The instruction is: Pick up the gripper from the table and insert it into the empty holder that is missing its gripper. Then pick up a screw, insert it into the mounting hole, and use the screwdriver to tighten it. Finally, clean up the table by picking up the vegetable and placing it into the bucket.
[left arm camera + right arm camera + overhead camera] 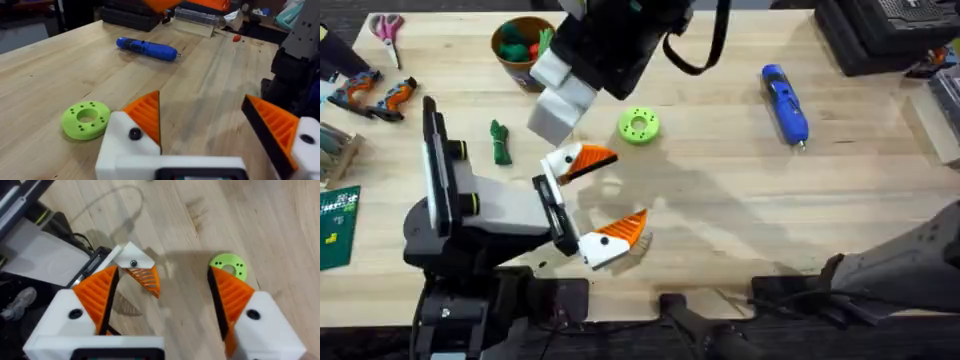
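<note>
- Wooden surface (720, 200): screwdriver (785, 103) lying untouched, vegetable (500, 142) outside bucket (520, 45).
- Left gripper (595, 195) and right gripper (165, 300): jaws wide, empty.
- Judged: screw in the mounting hole; next needs tightening with the screwdriver.

One screwdriver (784, 103), one bucket (519, 42), several vegetables (500, 143), one green ring (638, 126), one pair of scissors (388, 31).

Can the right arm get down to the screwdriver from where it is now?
Probably yes. The screwdriver lies alone on bare table, nothing beside it, and the right gripper hangs with open jaws by the green ring, holding nothing.
</note>
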`<state>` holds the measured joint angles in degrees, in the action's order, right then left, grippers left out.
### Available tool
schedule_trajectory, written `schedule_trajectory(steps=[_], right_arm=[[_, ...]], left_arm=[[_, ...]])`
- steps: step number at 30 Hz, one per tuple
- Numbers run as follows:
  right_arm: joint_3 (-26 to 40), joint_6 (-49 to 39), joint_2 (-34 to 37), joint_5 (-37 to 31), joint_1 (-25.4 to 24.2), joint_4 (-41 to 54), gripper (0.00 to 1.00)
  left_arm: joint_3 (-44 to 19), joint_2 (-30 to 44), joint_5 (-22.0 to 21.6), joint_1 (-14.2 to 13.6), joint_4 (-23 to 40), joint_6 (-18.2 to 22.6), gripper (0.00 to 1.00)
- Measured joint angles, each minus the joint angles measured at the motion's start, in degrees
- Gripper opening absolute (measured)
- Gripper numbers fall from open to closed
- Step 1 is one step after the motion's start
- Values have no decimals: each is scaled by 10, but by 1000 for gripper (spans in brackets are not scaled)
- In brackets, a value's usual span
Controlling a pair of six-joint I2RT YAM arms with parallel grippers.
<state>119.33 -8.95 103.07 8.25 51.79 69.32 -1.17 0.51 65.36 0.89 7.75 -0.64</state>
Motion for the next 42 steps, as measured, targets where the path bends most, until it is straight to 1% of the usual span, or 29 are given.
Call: schedule_trajectory(steps=[6,7,9,12,13,14,21,25,30,33,37,42], right_arm=[[0,0,0,0,0,9,992],[0,0,0,0,0,14,992],[0,0,0,0,0,24,992],[0,0,0,0,0,52,992],[0,0,0,0,0,59,993],[0,0,0,0,0,69,993],[0,2,-3,2,-4,123,993],[0,5,-23,2,-15,145,993],[0,13,-58,2,-58,173,993],[-9,16,-74,2,-87,172,993],[-67,26,-104,2,-125,159,993],[-176,53,-164,3,-183,93,993]], left_arm=[[0,0,0,0,0,0,976],[0,0,0,0,0,-2,914],[0,0,0,0,0,1,610],[0,0,0,0,0,2,121],[0,0,0,0,0,4,38],[0,0,0,0,0,4,12],[0,0,0,0,0,4,5],[0,0,0,0,0,4,5],[0,0,0,0,0,4,5],[0,0,0,0,0,4,5],[0,0,0,0,0,4,5],[0,0,0,0,0,4,5]])
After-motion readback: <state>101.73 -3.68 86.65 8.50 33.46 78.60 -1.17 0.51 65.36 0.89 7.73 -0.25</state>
